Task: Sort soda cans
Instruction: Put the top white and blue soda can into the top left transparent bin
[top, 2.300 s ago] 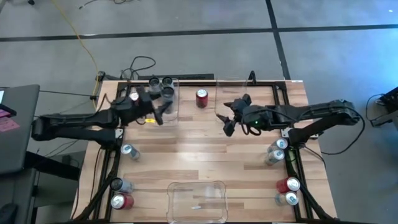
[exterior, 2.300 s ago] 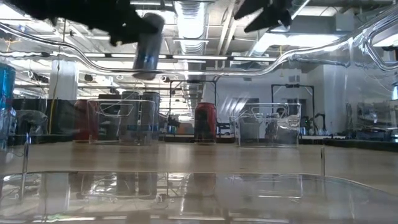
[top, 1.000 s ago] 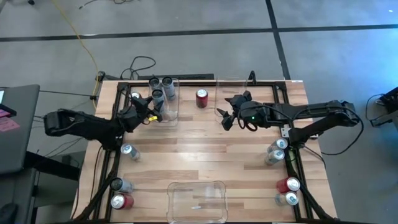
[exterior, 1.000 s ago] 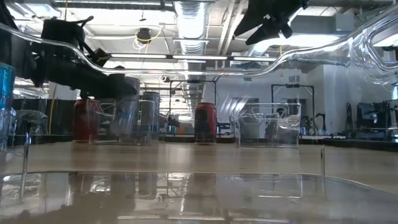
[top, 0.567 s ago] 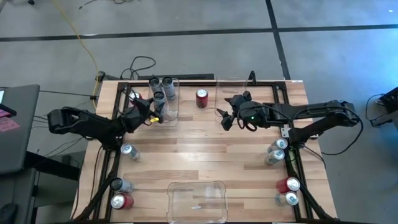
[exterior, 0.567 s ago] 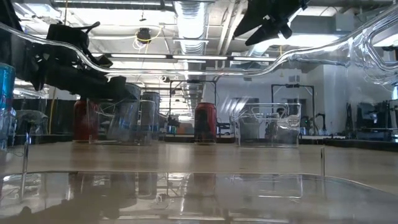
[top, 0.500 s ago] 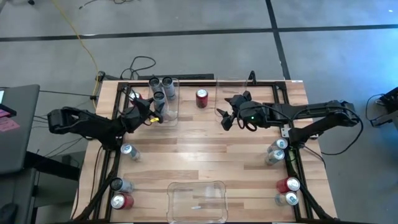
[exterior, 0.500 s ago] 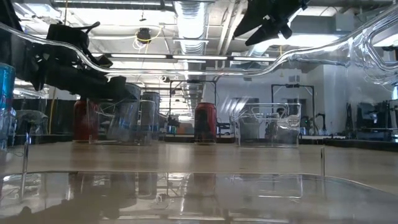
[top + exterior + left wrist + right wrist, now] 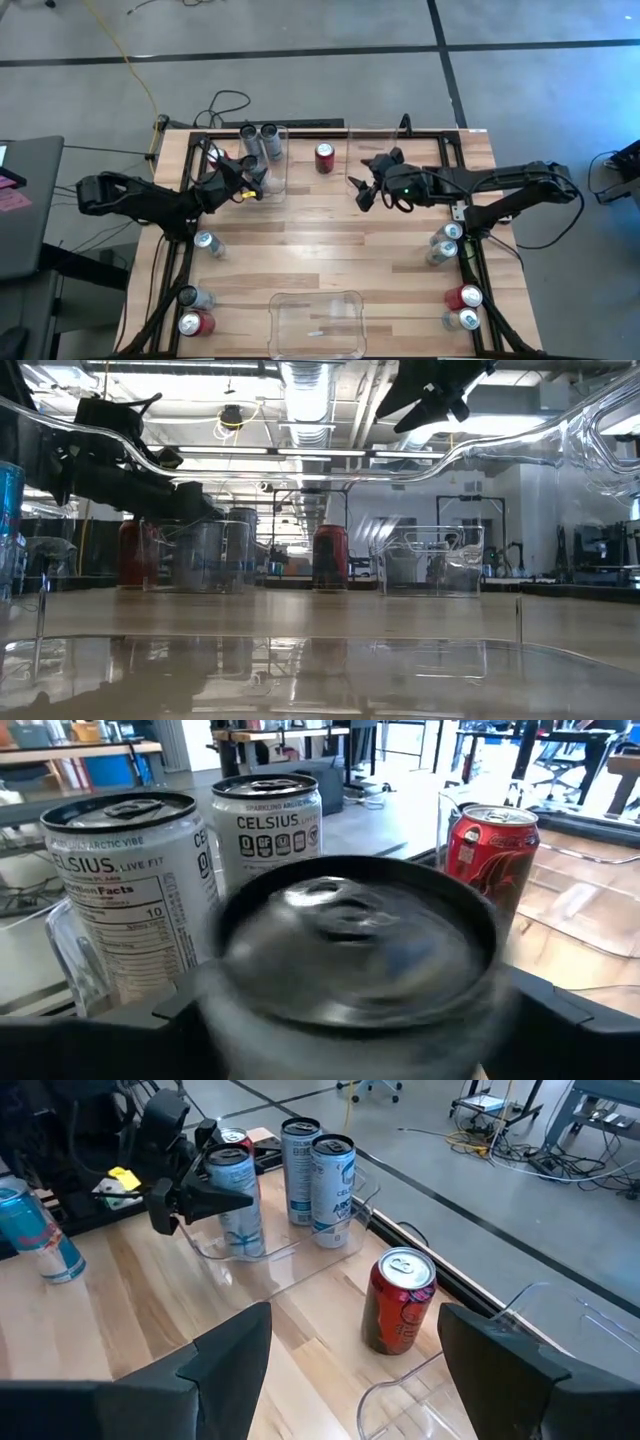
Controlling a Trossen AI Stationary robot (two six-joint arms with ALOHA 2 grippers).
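A silver can (image 9: 236, 1200) stands in the clear bin (image 9: 277, 178) near the surface's (image 9: 320, 250) far edge, flanked by the left tool (image 9: 246, 180), spread wide. The right tool (image 9: 364, 192) is held open above the other clear bin.

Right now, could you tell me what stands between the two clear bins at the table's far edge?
In the high view, one upright red can stands alone on bare wood between them.
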